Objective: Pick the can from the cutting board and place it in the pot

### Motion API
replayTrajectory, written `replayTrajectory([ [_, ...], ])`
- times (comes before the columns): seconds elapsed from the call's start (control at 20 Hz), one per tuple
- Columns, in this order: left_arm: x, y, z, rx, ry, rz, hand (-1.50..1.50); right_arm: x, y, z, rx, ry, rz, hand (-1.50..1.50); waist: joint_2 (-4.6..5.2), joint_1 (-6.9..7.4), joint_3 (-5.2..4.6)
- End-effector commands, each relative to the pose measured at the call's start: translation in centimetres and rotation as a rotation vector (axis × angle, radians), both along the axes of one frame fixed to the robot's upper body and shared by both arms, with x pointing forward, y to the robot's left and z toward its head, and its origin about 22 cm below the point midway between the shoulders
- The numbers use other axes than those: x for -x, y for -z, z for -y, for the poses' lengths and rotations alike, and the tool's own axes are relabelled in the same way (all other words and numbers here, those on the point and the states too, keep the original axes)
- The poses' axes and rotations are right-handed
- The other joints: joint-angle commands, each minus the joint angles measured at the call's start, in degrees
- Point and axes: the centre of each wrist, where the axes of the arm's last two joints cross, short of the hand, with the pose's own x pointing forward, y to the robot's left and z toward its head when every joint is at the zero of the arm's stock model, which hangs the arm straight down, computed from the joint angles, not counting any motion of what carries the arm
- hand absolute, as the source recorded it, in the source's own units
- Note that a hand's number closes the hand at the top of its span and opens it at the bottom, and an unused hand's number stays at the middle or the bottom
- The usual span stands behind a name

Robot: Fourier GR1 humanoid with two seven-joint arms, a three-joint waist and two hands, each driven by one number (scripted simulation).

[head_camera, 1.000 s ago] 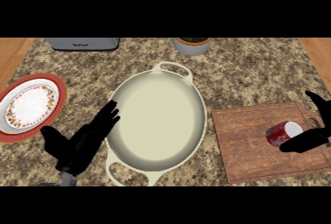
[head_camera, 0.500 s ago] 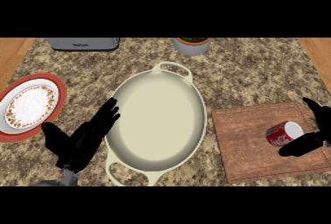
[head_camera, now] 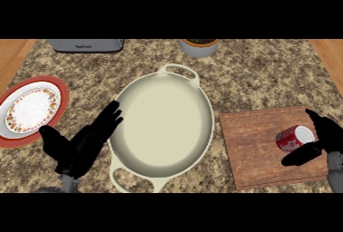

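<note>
— Any writing you can read?
— Hardly. The red cylindrical metal can, just beside the right hand, carries white script, too small to read. The grey metal toaster, far beyond the left hand, bears a small illegible mark.

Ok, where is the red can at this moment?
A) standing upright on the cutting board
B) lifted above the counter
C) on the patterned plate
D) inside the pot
A: the can stands upright on the cutting board, with the right hand at it; the pot holds nothing.
</note>
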Motion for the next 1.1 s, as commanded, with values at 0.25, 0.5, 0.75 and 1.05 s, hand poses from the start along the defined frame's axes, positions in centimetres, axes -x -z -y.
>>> replayTrajectory([
  [0.25, -0.5, -0.3, 0.4, 0.0, -0.001, 0.002, 0.0, -0.1, -0.3, 2.5, 0.009, 0.018, -0.045, -1.5, -0.02, -0.09, 0.0],
  [0.5, -0.6, 0.1, -1.0, -0.003, -0.01, -0.009, 0.0, -0.3, 4.4, 1.4, -0.048, -0.01, -0.026, 1.5, 0.02, 0.07, 0.01],
  [0.75, -0.1, -1.9, -0.1, 0.013, 0.013, -0.021, 0.0, -1.3, 3.5, -0.9, -0.092, -0.109, 0.037, 1.5, -0.03, 0.11, 0.01],
  [1.05, 0.5, 1.0, 1.2, 0.014, 0.013, -0.005, 0.0, -0.3, 5.7, 0.2, -0.025, -0.137, 0.077, 1.5, 0.01, 0.03, 0.01],
])
